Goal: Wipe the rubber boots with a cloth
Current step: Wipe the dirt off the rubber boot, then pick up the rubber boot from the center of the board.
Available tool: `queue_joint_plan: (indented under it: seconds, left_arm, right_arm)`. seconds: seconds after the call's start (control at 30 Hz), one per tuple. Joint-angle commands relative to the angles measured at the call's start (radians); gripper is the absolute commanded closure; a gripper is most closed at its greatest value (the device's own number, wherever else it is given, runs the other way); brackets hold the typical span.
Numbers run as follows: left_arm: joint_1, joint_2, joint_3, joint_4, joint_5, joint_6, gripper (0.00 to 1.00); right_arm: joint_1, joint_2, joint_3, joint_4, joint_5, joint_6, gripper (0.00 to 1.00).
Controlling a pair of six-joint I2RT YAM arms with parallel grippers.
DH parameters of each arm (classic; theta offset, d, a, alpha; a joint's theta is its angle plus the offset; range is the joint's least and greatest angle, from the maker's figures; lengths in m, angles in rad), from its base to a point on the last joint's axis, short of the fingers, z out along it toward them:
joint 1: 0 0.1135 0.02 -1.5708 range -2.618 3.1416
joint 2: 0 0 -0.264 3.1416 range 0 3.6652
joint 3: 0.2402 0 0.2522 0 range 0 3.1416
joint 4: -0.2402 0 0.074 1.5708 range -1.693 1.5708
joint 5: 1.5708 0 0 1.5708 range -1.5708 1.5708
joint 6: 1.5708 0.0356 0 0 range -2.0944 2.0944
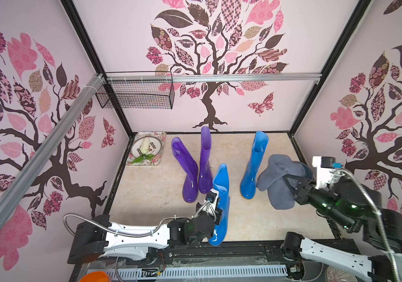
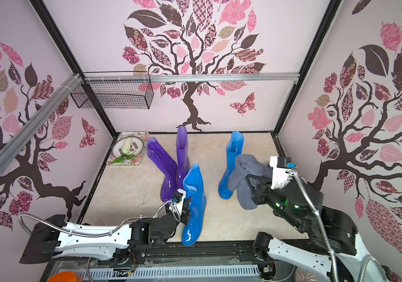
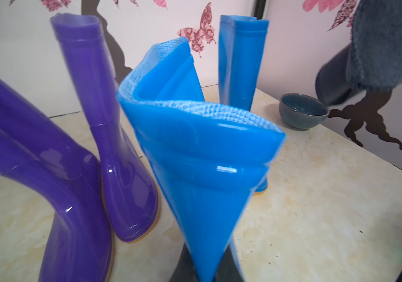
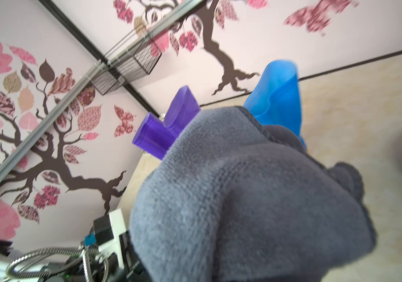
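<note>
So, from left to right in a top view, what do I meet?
Flowered tray, leaning glossy purple rubber boot, upright purple rubber boot, nearer bright blue rubber boot, farther blue rubber boot, grey-blue terry cloth.

A lab booth is posing as a home corner. Black frame posts (image 1: 90, 48) and aluminium rails (image 1: 219, 78) are holding up thin walls, which are wearing pink-and-brown tree stickers (image 1: 209, 102). A wire basket (image 1: 136, 95) is hanging from the back rail. A marble-look counter (image 1: 146, 190) is carrying a floral tray (image 1: 157, 136), a plate (image 1: 158, 144) and four rubber boots (image 1: 205, 158). Two robot arms (image 1: 131, 234) are reaching in from the front edge, with a slotted cable duct (image 1: 195, 271) running below.
</note>
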Motion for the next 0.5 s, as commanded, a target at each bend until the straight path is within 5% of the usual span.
queue_joint_plan:
  seconds: [0.0, 0.23, 0.47]
  left_arm:
    - [-0.022, 0.028, 0.14, 0.065, -0.003, 0.06, 1.0]
    - [-0.021, 0.115, 0.298, 0.074, 0.025, 0.13, 1.0]
    - [-0.024, 0.236, 0.43, 0.051, 0.121, 0.129, 1.0]
  right_arm:
    - [-0.003, 0.043, 0.138, -0.176, 0.202, -0.062, 1.0]
    - [-0.003, 0.112, 0.4, -0.232, 0.271, -0.114, 1.0]
    - [-0.003, 0.135, 0.499, -0.257, 0.373, -0.139, 1.0]
